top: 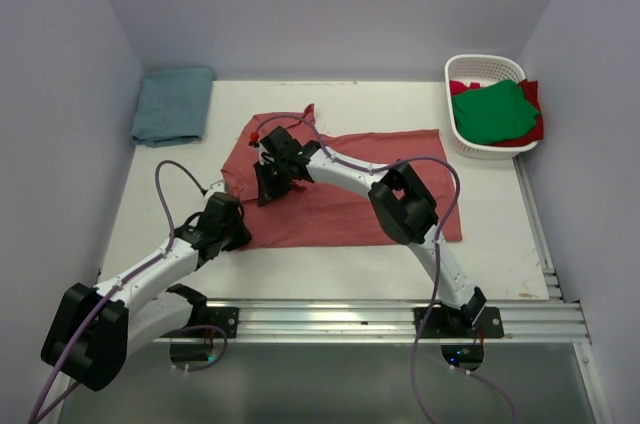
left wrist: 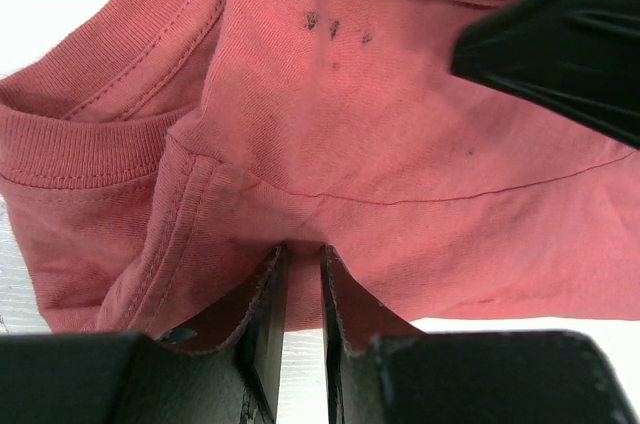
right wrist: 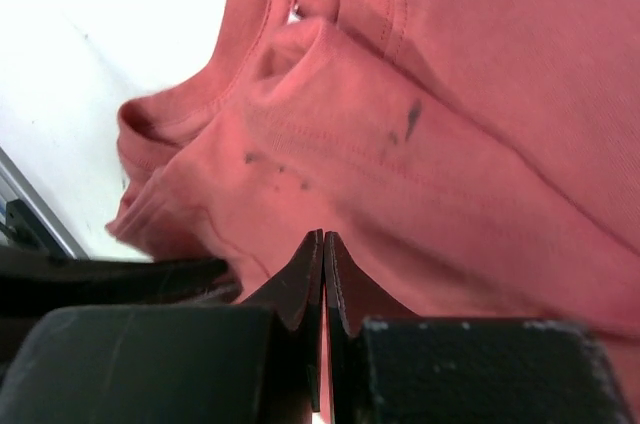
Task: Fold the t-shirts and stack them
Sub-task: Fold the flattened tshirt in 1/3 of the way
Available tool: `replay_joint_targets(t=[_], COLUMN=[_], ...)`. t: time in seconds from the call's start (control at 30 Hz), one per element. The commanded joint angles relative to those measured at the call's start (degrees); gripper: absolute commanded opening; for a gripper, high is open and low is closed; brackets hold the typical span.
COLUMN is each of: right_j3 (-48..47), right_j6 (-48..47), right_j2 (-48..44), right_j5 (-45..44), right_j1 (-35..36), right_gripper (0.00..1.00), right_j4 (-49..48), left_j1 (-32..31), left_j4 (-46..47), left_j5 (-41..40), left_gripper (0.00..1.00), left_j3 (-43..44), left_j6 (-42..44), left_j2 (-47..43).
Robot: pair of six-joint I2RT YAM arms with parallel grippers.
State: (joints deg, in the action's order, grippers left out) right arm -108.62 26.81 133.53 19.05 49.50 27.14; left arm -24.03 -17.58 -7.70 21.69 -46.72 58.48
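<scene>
A faded red t-shirt (top: pixel 350 189) lies spread mid-worktop (top: pixel 330 269). The left claw (top: pixel 228 226) is at its 8 o'clock corner and the right claw (top: pixel 268 182) at its 9 o'clock side. A folded teal t-shirt (top: pixel 173 104) lies at 10 o'clock. At 2 o'clock a white basket (top: pixel 485 66) holds a green t-shirt (top: pixel 495 112) over a brighter red t-shirt (top: pixel 527 136).

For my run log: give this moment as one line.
faded red shirt: spread mostly flat | left tool: narrow gap, at its edge | right tool: shut on it
</scene>
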Motion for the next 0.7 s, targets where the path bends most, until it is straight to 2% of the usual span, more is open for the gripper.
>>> replay_joint_targets(t=[0.0,0.2,0.5,0.63,0.67], right_j3=[-5.9,-12.1,-17.0,-18.6,-19.2], right_j6=[1.2,0.9,-0.4,-0.9,-1.2], right_j2=[3.7,8.5,9.7,10.1,10.0], right_j5=[4.4,1.1,-7.2,-14.4,-18.5], right_j1=[0.2,0.1,-1.8,-2.3,-2.5], right_gripper=[0.00,0.00,0.00,0.00,0.00], right_j4=[0.9,3.8,6.3,8.5,9.0], left_j1=[-0.1,-0.1,-0.1,-0.1,-0.1], left_j4=[2.2,1.5,0.4,0.1,-0.1], left_j5=[-0.6,-0.9,-1.1,-1.3,-1.4], left_gripper=[0.22,0.22,0.21,0.21,0.21], left_j3=[0.8,0.8,0.3,0.1,0.1], left_j6=[0.7,0.9,1.0,1.1,1.0], left_j2=[-0.8,-1.6,-2.9,-3.2,-3.2])
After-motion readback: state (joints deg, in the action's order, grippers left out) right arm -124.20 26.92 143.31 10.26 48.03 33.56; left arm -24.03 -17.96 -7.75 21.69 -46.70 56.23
